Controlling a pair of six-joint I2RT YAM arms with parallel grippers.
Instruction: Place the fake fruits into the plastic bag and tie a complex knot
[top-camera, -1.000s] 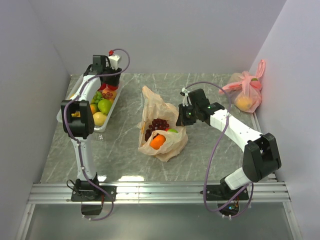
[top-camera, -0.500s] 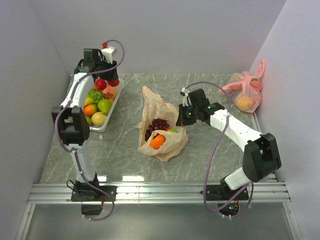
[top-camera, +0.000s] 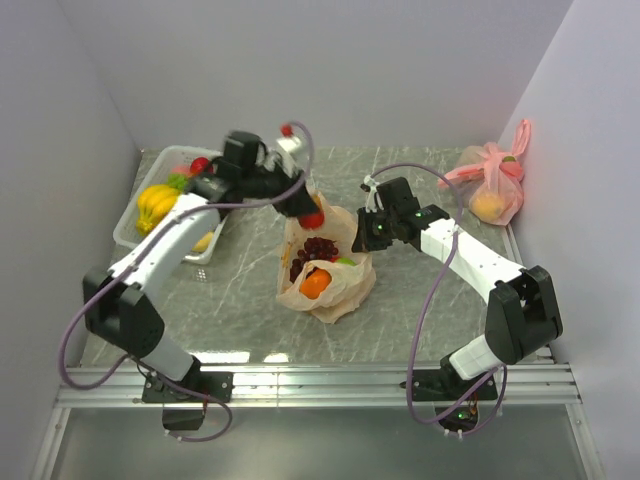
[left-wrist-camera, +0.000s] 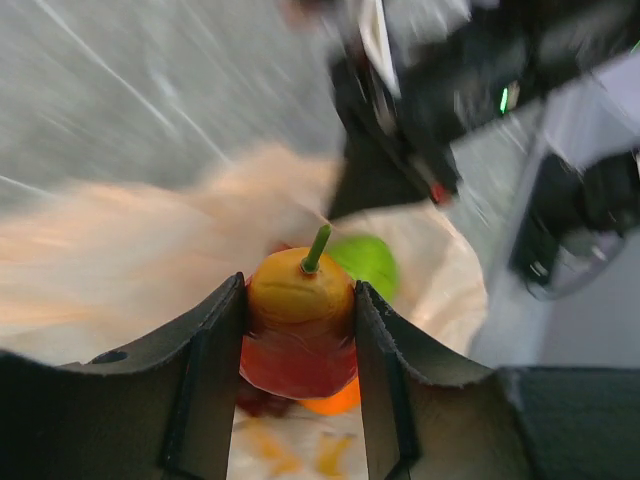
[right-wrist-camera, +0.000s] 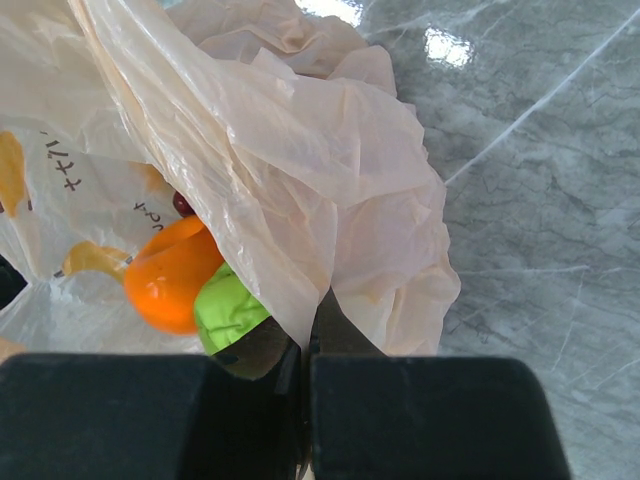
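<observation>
The peach-orange plastic bag (top-camera: 345, 290) lies open mid-table, holding purple grapes (top-camera: 318, 247), an orange fruit (top-camera: 314, 283) and a green apple (top-camera: 346, 261). My left gripper (top-camera: 309, 214) is shut on a red-and-yellow fruit with a green stem (left-wrist-camera: 298, 330) and holds it just above the bag's mouth. My right gripper (top-camera: 367, 236) is shut on the bag's right rim (right-wrist-camera: 300, 160) and holds it up. The right wrist view shows the orange fruit (right-wrist-camera: 170, 275) and the green apple (right-wrist-camera: 232, 305) inside. No knot is in the open bag.
A clear tray (top-camera: 127, 233) at the left holds more fruits, among them yellow bananas (top-camera: 158, 203). A pink tied bag (top-camera: 492, 185) with a yellow fruit inside sits at the far right by the wall. Walls close in on both sides.
My left arm has swung right from the tray to above the open bag, carrying the red-and-yellow fruit. The right gripper has stayed on the bag's rim.
</observation>
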